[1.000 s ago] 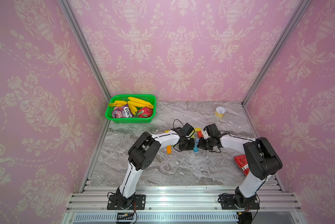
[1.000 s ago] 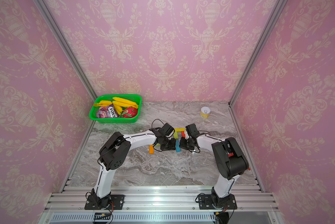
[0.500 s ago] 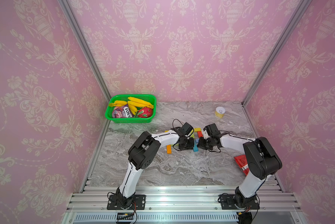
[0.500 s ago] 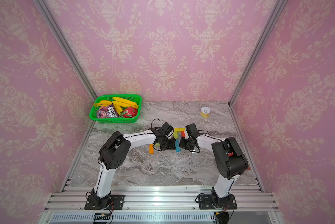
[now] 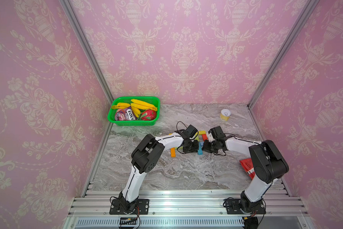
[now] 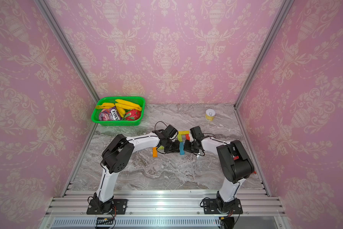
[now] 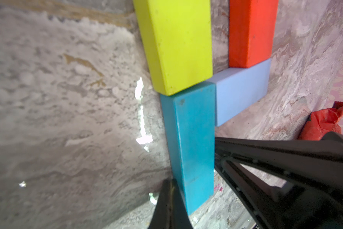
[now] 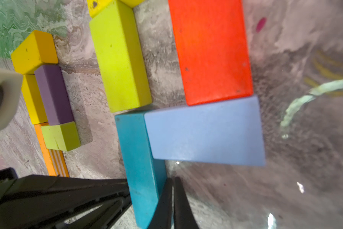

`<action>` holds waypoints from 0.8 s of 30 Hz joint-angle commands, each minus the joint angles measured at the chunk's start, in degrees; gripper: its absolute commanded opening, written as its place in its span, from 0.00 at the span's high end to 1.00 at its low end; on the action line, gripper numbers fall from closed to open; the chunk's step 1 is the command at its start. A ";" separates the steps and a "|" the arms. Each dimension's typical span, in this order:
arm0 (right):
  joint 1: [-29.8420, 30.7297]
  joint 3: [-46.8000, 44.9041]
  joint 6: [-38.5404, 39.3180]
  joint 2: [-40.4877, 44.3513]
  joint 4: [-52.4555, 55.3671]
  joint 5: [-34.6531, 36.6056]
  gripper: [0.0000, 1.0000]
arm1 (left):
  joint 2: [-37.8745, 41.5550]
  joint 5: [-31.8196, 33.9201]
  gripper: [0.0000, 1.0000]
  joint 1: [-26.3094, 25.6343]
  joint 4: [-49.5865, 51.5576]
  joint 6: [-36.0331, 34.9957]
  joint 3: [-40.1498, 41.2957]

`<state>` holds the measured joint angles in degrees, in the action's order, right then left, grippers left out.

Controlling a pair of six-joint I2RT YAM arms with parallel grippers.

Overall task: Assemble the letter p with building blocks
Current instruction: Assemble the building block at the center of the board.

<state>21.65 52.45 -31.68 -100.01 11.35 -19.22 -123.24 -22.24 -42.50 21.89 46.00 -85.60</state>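
The building blocks lie flat on the marble. A lime green block [image 8: 119,59] and a red block [image 8: 212,51] run side by side, and a light blue block [image 8: 204,134] lies across their near ends. A teal block [image 8: 141,158] continues below the lime one. My left gripper [image 7: 169,182] is shut with its tips against one long side of the teal block [image 7: 192,142]. My right gripper [image 8: 172,180] is shut and rests against the opposite side. In both top views the grippers [image 5: 196,147] [image 6: 186,147] flank the teal block [image 5: 200,150].
Spare yellow [image 8: 33,51], purple [image 8: 53,95], small lime [image 8: 61,136] and orange [image 8: 51,158] blocks lie beside the left arm. A green basket [image 5: 133,124] of bananas and snacks stands back left, a small can [image 5: 225,115] back right, and a red packet [image 5: 246,166] lies under the right arm.
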 commanded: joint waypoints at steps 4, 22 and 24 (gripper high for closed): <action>-0.07 0.65 1.19 -2.56 3.05 0.86 0.91 | -2.57 0.76 1.00 0.12 -0.23 0.41 -0.51; -0.22 0.60 1.45 -2.30 3.67 1.07 0.91 | -2.84 0.62 1.00 0.18 -0.14 0.59 -1.06; -0.20 0.55 1.45 -2.21 3.69 1.06 0.91 | -2.84 0.84 1.00 0.16 -0.18 0.50 -0.91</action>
<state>21.39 53.30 -31.51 -100.68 11.55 -19.14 -123.46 -22.24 -42.48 21.67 46.00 -85.80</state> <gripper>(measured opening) 0.090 0.047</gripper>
